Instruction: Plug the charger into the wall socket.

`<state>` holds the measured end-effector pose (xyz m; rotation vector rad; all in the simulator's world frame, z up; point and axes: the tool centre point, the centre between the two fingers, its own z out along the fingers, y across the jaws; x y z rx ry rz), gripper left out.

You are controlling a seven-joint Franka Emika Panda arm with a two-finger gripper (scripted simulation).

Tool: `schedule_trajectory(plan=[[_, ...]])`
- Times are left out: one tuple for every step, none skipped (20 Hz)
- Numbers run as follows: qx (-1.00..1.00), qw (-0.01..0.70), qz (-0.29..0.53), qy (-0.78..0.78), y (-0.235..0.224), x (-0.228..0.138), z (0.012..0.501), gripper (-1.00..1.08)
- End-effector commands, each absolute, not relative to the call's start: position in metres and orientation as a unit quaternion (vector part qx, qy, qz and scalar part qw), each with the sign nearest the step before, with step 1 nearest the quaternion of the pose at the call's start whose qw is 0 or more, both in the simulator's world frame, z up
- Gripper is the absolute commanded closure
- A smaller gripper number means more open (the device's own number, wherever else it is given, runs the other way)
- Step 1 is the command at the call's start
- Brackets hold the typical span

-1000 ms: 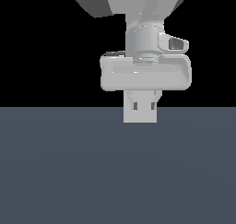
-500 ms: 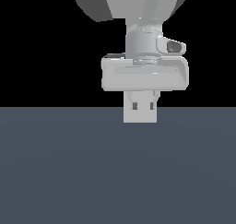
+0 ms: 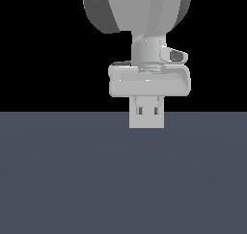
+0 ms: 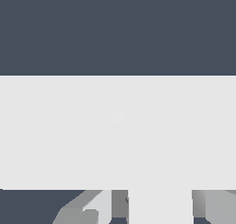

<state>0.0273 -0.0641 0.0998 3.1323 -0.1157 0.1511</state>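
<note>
Between the fingers [image 3: 139, 103] of the gripper [image 3: 147, 113] sits the off-white charger [image 3: 147, 118], clamped on both sides. Beyond the fingertips, the wall socket [image 4: 69, 131] fills the wrist view, its light-grey plate close ahead of the charger.

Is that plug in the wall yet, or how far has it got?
Done: the tool appears to grip an off-white block, likely the charger. In hand: the wrist view shows a large pale plate, probably the wall socket, right ahead. Left: insertion; neither view shows the prongs entering.
</note>
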Motion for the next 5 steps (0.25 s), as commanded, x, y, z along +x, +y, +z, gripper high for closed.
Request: schedule_trajectory(plan=[[0.998, 0.002, 0.048, -0.037, -0.0645, 0.0324, 0.1, 1.08], [0.998, 0.002, 0.048, -0.037, -0.0645, 0.0335, 0.1, 1.08], [0.998, 0.002, 0.048, -0.037, -0.0646, 0.0342, 0.1, 1.08], [0.998, 0.002, 0.048, -0.037, -0.0646, 0.0346, 0.1, 1.08], [0.998, 0.002, 0.048, -0.037, -0.0647, 0.0348, 0.1, 1.08]])
